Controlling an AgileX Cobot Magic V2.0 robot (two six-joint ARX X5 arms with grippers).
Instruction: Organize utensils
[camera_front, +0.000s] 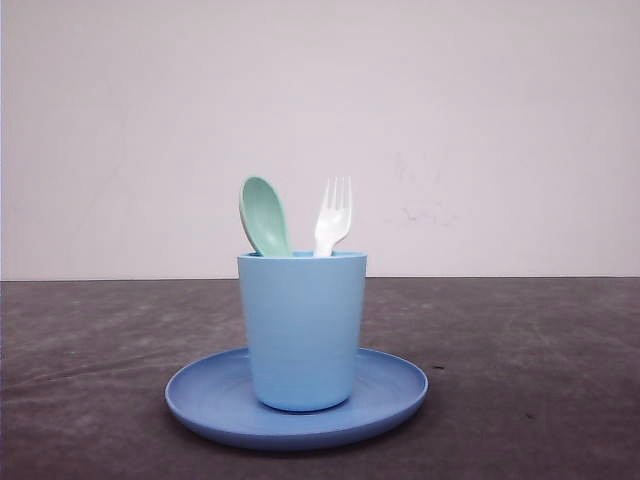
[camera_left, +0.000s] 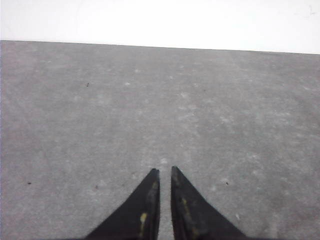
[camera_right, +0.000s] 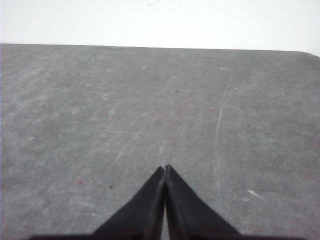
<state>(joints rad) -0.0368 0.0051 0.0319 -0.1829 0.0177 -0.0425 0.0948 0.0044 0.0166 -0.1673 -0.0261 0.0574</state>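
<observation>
Currently your plate (camera_front: 395, 395) sits on the table (camera_front: 540, 360), carrying the cup (camera_front: 302, 330) holding spoon (camera_front: 264, 215) and fork (camera_front: 332, 216) upright, unlabeled. Your left gripper (camera_left: 165, 171) is nearly closed and empty; your right gripper (camera_right: 165, 167) is pressed together.

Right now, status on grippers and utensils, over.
Left gripper shut, empty; right gripper shut, empty. Spoon and fork upright in cup on plate. Nothing obstructing.
</observation>
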